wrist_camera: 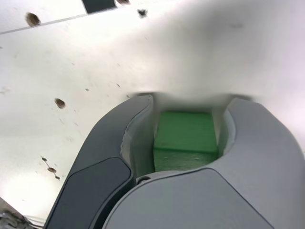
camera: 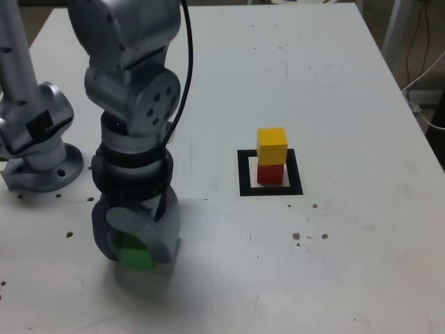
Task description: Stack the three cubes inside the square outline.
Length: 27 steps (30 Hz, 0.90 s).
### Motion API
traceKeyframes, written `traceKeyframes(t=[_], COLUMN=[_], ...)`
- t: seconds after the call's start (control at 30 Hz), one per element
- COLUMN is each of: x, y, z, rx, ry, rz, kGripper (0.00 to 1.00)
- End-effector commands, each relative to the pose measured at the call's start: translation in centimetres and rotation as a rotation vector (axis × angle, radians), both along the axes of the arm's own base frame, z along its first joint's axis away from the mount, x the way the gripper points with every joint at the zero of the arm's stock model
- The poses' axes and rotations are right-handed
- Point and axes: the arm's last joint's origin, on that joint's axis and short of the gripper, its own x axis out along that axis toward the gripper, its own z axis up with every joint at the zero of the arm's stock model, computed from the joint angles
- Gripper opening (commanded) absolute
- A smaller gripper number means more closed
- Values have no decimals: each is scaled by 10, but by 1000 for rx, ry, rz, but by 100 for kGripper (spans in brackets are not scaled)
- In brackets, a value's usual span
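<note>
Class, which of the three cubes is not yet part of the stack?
The green cube: it sits on the table between the jaws, far from the outline, where yellow rests on red.

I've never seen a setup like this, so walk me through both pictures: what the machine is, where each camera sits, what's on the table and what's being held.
The machine is a single grey robot arm bolted to a white table. One picture comes from a camera off the arm, looking down at the whole scene. The other comes from a camera on the arm's wrist, looking along its pincer.

On the table lies a black square outline. Inside it a red cube carries a yellow cube.

Toward the exterior view's left, the pincer is down at the table with a green cube between its jaws. Whether they grip it firmly yet, I cannot tell.
</note>
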Motion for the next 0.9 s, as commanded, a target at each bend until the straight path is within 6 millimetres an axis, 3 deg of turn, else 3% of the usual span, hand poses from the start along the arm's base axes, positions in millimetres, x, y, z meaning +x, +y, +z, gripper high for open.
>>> traceKeyframes(t=[0.0,0.1,0.33,0.67,0.87], x=[0,0,6,51,80], y=[0,-1,5,64,98], z=[4,5,26,110,139], rx=[-8,-13,6,74,77], ry=[-6,-2,-14,-47,-82], rz=[-6,-14,-19,-16,42], kGripper=[19,10,8,8,9])
